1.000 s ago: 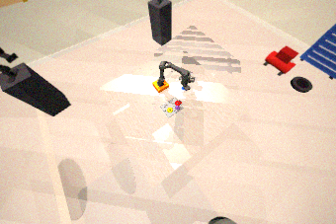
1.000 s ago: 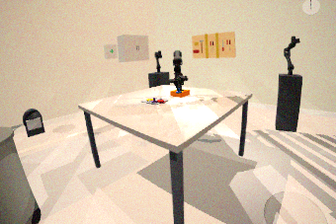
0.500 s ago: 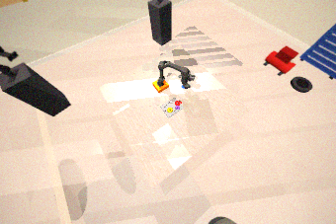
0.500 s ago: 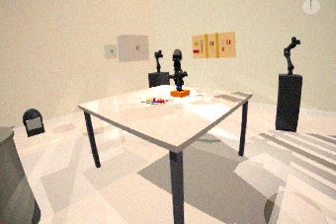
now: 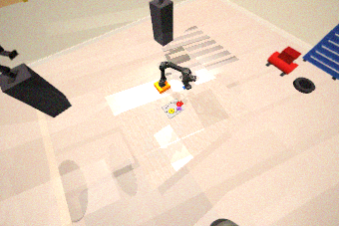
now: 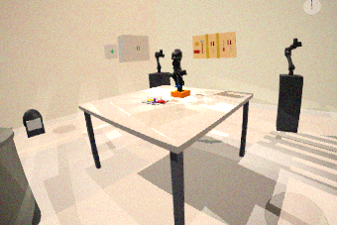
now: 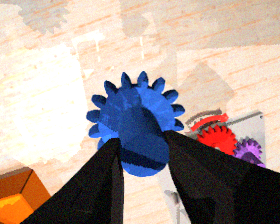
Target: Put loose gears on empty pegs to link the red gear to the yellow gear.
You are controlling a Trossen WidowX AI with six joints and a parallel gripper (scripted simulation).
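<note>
Gripper [image 5: 189, 83] [image 7: 141, 143] pinches blue gear [image 5: 184, 88] [image 7: 135, 107] off the board [image 5: 167, 113] [image 7: 257, 120]; purple gear [image 5: 178, 109] [image 7: 248, 149] on board beside red gear [image 5: 179, 104] [image 7: 217, 140], link to yellow gear [image 5: 171, 111] apparently unfinished, blue one TBD.

Your claw [image 5: 187, 86] [image 7: 141, 143] is closed partway, its two dark fingers gripping between them and standing apart on either side. Above the claw, your one black arm [image 5: 171, 66] [image 6: 176, 61] arches up from its base, the elbow bent higher than the claw and the forearm sloping down to the wrist [image 5: 188, 76].
</note>
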